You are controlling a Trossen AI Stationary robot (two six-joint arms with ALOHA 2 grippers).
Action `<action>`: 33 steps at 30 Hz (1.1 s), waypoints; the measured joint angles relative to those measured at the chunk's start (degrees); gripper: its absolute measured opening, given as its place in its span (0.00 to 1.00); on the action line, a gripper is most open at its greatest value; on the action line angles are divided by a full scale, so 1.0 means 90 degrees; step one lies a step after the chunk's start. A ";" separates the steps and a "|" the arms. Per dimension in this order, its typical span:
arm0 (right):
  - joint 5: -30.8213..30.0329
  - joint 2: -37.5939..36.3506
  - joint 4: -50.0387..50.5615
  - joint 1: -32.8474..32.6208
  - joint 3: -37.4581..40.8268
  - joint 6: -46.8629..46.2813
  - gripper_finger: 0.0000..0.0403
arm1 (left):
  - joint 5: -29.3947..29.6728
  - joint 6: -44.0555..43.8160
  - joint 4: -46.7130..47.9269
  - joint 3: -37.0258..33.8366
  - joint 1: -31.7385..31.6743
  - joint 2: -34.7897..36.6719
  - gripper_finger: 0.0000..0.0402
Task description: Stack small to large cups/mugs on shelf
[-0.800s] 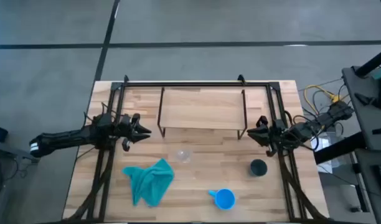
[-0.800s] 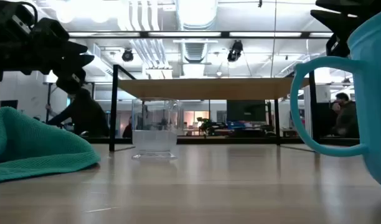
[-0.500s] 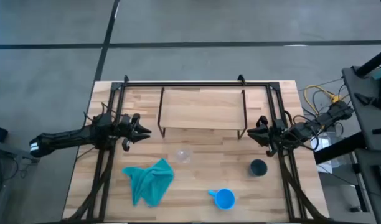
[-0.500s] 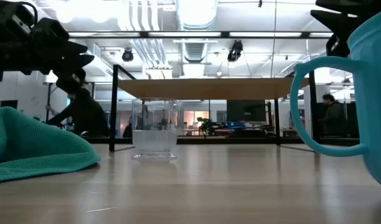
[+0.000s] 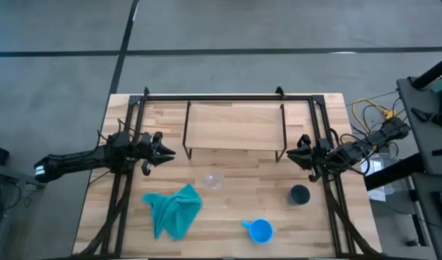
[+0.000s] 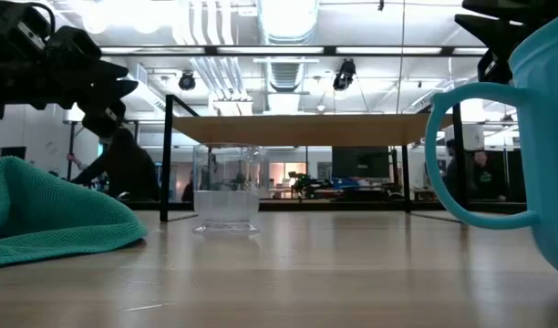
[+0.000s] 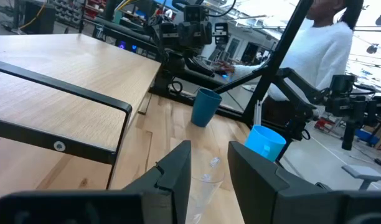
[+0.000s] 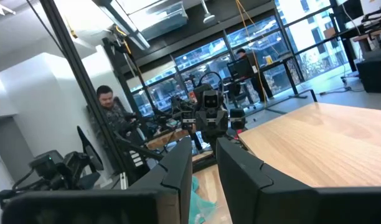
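Note:
The clear cup (image 5: 212,180) stands upright on the table in front of the shelf (image 5: 235,126), a light plank on black wire legs. The dark navy cup (image 5: 300,194) stands near the right edge, and the blue mug (image 5: 260,231) sits close to the near edge with its handle pointing left. My left gripper (image 5: 165,152) hovers open left of the shelf's front, and my right gripper (image 5: 296,153) hovers open at its right front leg. Neither touches anything. The low view shows the clear cup (image 6: 226,200) under the plank (image 6: 311,130) and the mug (image 6: 525,137) very near. The left wrist view looks across at the navy cup (image 7: 206,107) and mug (image 7: 265,142).
A crumpled teal cloth (image 5: 174,208) lies on the near left part of the table, left of the mug. Black frame rails (image 5: 123,195) run along both table sides. Bare wood lies between the cups and the shelf. People show in the room beyond the table.

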State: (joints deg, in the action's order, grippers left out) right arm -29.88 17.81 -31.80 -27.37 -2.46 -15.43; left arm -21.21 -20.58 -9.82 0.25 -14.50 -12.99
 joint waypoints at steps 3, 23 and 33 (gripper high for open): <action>-0.0001 0.0001 -0.0001 0.0000 0.0000 0.0001 0.18 | 0.0000 -0.0002 0.0000 0.0000 0.0000 0.0000 0.23; 0.0000 -0.0001 0.0001 0.0002 0.0000 -0.0002 0.18 | 0.0000 -0.0001 0.0000 0.0000 0.0000 0.0000 0.23; -0.0001 0.0001 -0.0001 0.0002 0.0000 0.0001 0.18 | 0.0000 -0.0001 0.0000 0.0000 0.0001 0.0000 0.23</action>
State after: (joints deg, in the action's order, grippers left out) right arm -29.89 17.82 -31.81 -27.35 -2.46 -15.42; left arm -21.21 -20.58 -9.82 0.25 -14.49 -12.99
